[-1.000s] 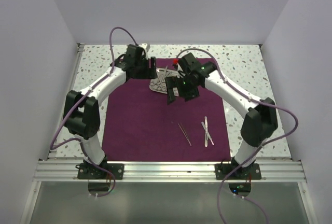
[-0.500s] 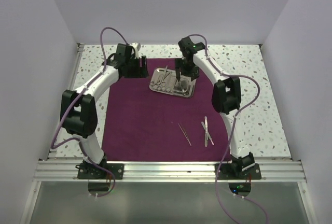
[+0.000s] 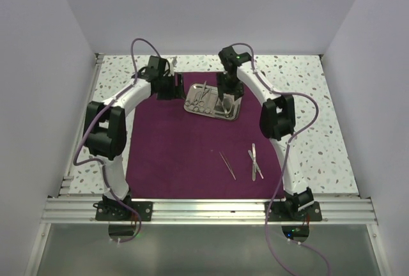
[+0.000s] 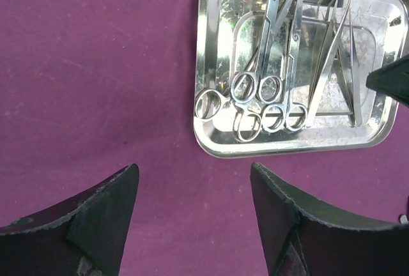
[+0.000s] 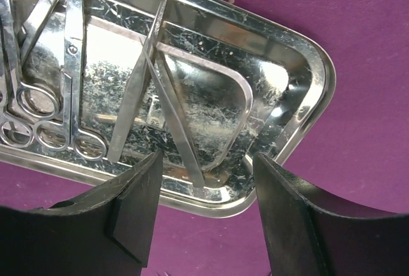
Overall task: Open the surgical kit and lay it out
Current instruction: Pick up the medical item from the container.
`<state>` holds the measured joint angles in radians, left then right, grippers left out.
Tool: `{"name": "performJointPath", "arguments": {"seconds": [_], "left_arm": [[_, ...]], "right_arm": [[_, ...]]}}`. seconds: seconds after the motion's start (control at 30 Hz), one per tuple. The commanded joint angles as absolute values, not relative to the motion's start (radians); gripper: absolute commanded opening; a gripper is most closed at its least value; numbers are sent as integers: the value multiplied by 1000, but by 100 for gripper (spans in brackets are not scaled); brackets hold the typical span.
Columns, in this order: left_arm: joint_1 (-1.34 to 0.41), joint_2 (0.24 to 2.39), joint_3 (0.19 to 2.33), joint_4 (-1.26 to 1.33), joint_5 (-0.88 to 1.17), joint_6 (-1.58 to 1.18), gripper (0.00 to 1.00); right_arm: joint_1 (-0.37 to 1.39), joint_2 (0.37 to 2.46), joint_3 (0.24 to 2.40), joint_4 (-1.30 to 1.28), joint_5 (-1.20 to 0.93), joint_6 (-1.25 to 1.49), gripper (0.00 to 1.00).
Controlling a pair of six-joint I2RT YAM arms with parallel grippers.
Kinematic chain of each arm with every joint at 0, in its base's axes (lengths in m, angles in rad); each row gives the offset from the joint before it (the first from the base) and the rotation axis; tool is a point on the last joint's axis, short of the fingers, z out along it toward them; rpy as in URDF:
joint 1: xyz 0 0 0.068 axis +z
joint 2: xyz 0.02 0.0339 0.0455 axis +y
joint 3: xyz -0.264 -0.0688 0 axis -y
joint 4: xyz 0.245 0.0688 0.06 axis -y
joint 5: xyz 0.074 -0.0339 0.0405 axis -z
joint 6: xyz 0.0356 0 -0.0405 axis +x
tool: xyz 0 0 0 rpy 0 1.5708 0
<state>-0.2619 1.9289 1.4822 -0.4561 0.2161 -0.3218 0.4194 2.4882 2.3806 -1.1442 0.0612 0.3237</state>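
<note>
The dark purple cloth (image 3: 185, 148) lies spread flat on the table. The shiny steel tray (image 3: 213, 101) sits at its far middle and holds ring-handled scissors (image 4: 268, 65) and tweezers (image 5: 166, 103). A thin probe (image 3: 227, 165) and a pair of tweezers (image 3: 255, 161) lie on the cloth at the near right. My left gripper (image 3: 174, 87) is open and empty, low over the cloth just left of the tray (image 4: 294, 65). My right gripper (image 3: 225, 100) is open and empty, hovering over the tray's right end (image 5: 281, 129), its fingers either side of the tweezers' blunt end.
The cloth lies on a speckled white table (image 3: 307, 91) enclosed by plain walls on three sides. An aluminium rail (image 3: 204, 210) carries both arm bases at the near edge.
My right arm has swung from above the tray's near side to reach out over the tray. My left gripper has shifted slightly left, away from the tray. The instruments on the cloth have not moved.
</note>
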Motion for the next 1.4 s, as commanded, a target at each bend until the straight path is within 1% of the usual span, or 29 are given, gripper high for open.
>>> {"name": "performJointPath", "arguments": {"seconds": [0.0, 0.23, 0.33, 0.37, 0.43, 0.47, 0.53, 0.57, 0.6, 0.8, 0.97, 1.07, 1.13, 1.17, 1.2, 1.23, 1.27, 1.37], "left_arm": [[-255, 1942, 1548, -460, 252, -325, 74], [-245, 1945, 1545, -465, 258, -330, 73], [-244, 1936, 1534, -463, 259, -331, 73], [-244, 1934, 1531, -463, 259, -331, 73], [-244, 1930, 1528, -462, 262, -331, 73], [-244, 1928, 1525, -460, 261, -331, 73], [-242, 1928, 1523, -462, 261, -331, 73], [-242, 1928, 1523, -459, 262, -331, 73], [-242, 1927, 1525, -459, 261, -331, 73], [-242, 1918, 1529, -460, 258, -330, 73], [-242, 1908, 1534, -453, 258, -337, 73], [-245, 1902, 1534, -445, 265, -347, 73], [-252, 1894, 1526, -433, 273, -351, 73], [-256, 1891, 1526, -423, 276, -356, 74], [-268, 1891, 1528, -422, 276, -354, 74], [-276, 1894, 1531, -420, 273, -353, 74], [-285, 1899, 1539, -425, 268, -348, 74], [-330, 1928, 1586, -445, 245, -342, 74]], "right_arm": [[425, 2496, 2395, -1155, 52, 311, 62], [459, 2556, 2421, -1160, 64, 318, 59], [466, 2591, 2434, -1169, 95, 325, 50], [469, 2602, 2436, -1175, 104, 325, 44], [469, 2608, 2439, -1181, 133, 328, 35], [468, 2609, 2439, -1186, 144, 328, 28], [469, 2611, 2434, -1190, 173, 322, 18], [468, 2609, 2430, -1196, 182, 321, 4], [468, 2605, 2419, -1200, 187, 319, 0], [466, 2553, 2378, -1215, 224, 313, 0], [456, 2419, 2321, -1218, 242, 316, 0], [457, 2304, 2237, -1198, 236, 322, 0], [460, 2238, 2128, -1178, 223, 328, 0], [460, 2159, 2084, -1151, 207, 330, 0], [463, 2120, 1986, -1132, 183, 336, 0], [472, 2077, 1935, -1114, 170, 339, 0], [480, 2004, 1834, -1077, 154, 341, 0], [529, 1904, 1694, -1016, 112, 353, 0]]}}
